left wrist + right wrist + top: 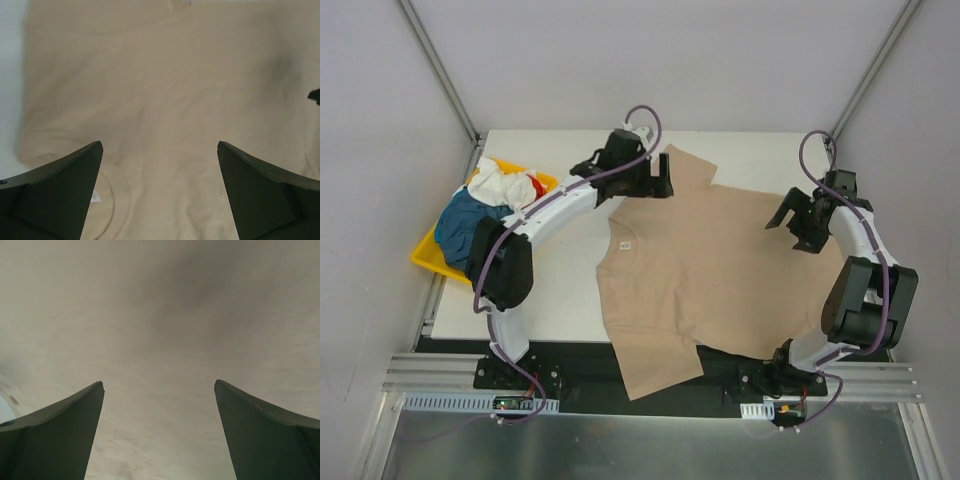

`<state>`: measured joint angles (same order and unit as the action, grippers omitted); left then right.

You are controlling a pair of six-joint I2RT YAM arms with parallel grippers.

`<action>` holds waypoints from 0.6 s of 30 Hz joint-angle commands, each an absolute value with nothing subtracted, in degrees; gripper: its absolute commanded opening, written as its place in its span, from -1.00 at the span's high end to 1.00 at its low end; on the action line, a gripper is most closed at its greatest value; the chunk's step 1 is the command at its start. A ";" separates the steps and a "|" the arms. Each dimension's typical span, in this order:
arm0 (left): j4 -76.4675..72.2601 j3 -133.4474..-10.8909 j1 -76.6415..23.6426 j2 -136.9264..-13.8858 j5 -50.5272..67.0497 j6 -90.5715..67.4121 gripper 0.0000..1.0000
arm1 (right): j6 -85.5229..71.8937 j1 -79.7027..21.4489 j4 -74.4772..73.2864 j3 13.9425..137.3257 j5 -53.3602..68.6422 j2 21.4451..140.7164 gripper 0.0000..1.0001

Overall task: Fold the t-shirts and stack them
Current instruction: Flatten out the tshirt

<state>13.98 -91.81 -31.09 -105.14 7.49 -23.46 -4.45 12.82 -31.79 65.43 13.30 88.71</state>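
Here's the picture from above: the plain tan-beige short-sleeved cotton t-shirt [700, 270] lies spread open across the middle of the white table [550, 290]. Its collar points to 9 o'clock and its hem runs toward 3 o'clock. One sleeve reaches up to 12 o'clock. The other, at 6 o'clock, droops over the near edge between the two arm bases. It looks fairly flat, with no crease or fold in it that I can see.

The left gripper [660, 185] hovers at about 11 o'clock, over the far sleeve and shoulder, jaws spread wide with nothing between them. Its wrist view shows only beige cloth between the dark fingers [60, 190]. The right gripper [792, 228] sits at 3 o'clock above the hem side, jaws likewise wide apart and empty, with plain fabric filling its wrist view too.

Off at 9 o'clock, the shallow yellow plastic tray [430, 262] holds a crumpled heap: the teal-blue shirt [460, 225] nearest us, the white shirt [500, 185] behind it and a flash of the red-orange shirt [538, 185] at the far side. None of them is folded.

On progress, I'd call this early. One shirt is laid out and ready, but the first fold is not yet made. No stack exists anywhere on the table. By my reading, the tan shirt needs folding, then each of the three shirts in the tray needs laying out, folding and piling.
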 commanded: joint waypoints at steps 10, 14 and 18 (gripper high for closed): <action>15.03 -86.49 -33.93 -116.63 13.54 -31.46 -0.99 | -4.57 10.37 -32.52 63.10 10.81 92.97 -0.93; 16.52 -86.13 -31.56 -119.26 13.36 -31.73 -0.99 | -3.87 8.53 -33.57 66.78 8.97 97.20 -0.93; 16.96 -85.96 -27.96 -120.67 12.14 -31.55 -0.99 | -3.52 5.81 -35.41 71.70 8.35 102.47 -0.93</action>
